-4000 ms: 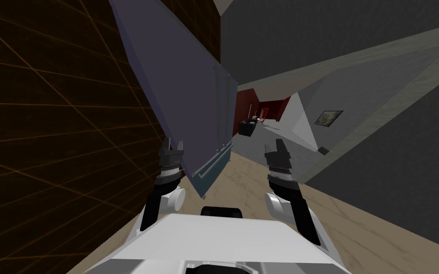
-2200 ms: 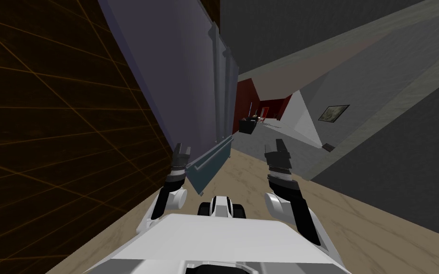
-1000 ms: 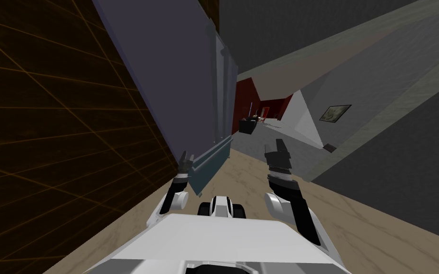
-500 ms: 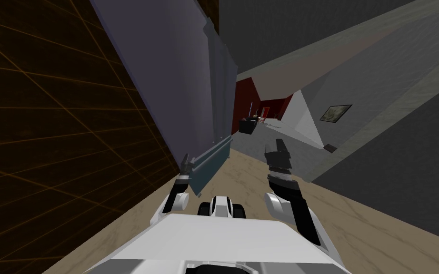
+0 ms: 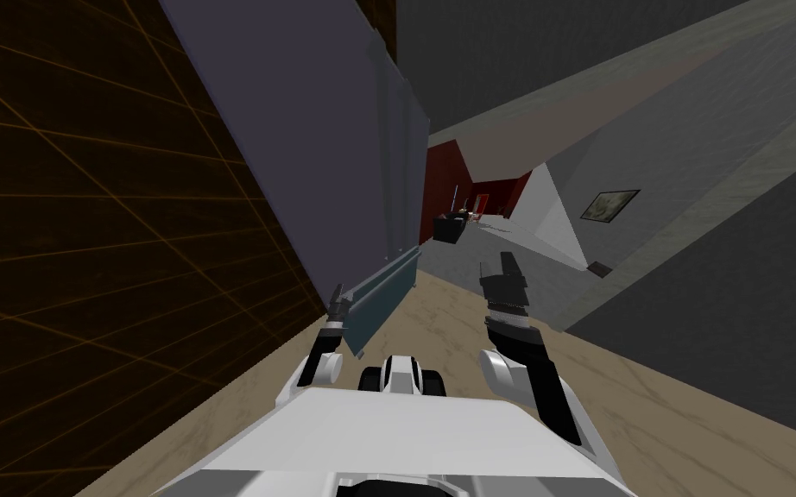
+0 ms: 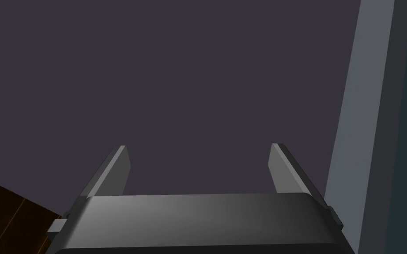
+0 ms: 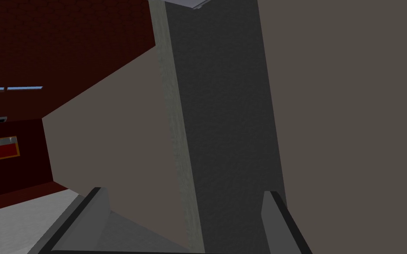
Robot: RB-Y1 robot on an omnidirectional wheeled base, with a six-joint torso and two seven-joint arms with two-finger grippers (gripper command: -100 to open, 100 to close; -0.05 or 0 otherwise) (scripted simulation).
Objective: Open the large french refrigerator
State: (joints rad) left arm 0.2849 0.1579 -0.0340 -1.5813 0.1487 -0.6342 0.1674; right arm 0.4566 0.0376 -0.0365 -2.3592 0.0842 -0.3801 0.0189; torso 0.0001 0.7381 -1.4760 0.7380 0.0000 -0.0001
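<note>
- Since about four seconds back, the left gripper (image 5: 336, 295) has slid inward along the dark brown wall with the thin orange grid lines (image 5: 85, 216). It now sits tucked right at the near bottom corner of the fridge, in front of it in the head view.
- My own view has shifted a bit too, so the fridge looks wider and steeper now. That's the camera, not the fridge.
- The right gripper (image 5: 495, 266) hasn't budged. It hangs over the beige marbled floor (image 5: 439, 336), well apart from the fridge, with its fingers spread wide and nothing between them.
- The tall dark purple-grey slab-sided refrigerator (image 5: 319, 129) stands against that brown wall, left of centre and ahead of me. Its front is the broad purple-grey face.
- On that front there are long pale vertical door handles (image 5: 401, 173) and, below them, a blue-grey bottom drawer with a horizontal bar (image 5: 383, 298). Everything looks closed.
- In the left wrist view, the fingers stand wide apart, empty, pointing at the fridge's flat purple-grey door front. A lighter grey strip (image 6: 357, 110) runs just beside one finger.
- Can't tell if the fingertips actually touch the door front.
</note>
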